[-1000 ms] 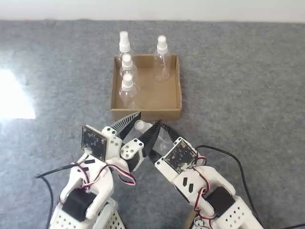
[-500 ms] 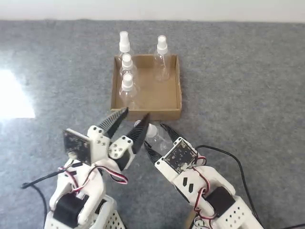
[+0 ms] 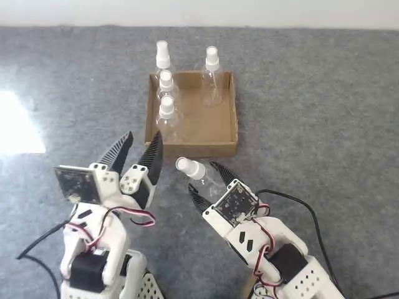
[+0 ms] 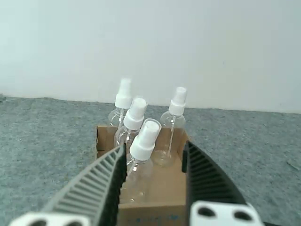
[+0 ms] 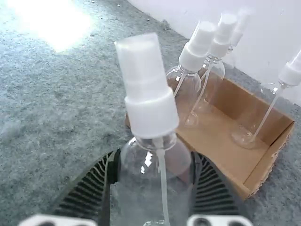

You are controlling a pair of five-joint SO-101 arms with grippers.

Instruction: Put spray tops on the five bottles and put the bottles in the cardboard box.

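Bottle (image 3: 194, 170) w/ spray top is sitting clamped in right tool (image 3: 201, 177), centre of high view, just below cardboard box (image 3: 191, 148). Left tool (image 3: 143, 135) is hanging spread wide & empty, lower left of box.

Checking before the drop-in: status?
Left jaws open, empty, off to the side. Right jaws shut on capped bottle, just short of box. Nothing between bottle and box.
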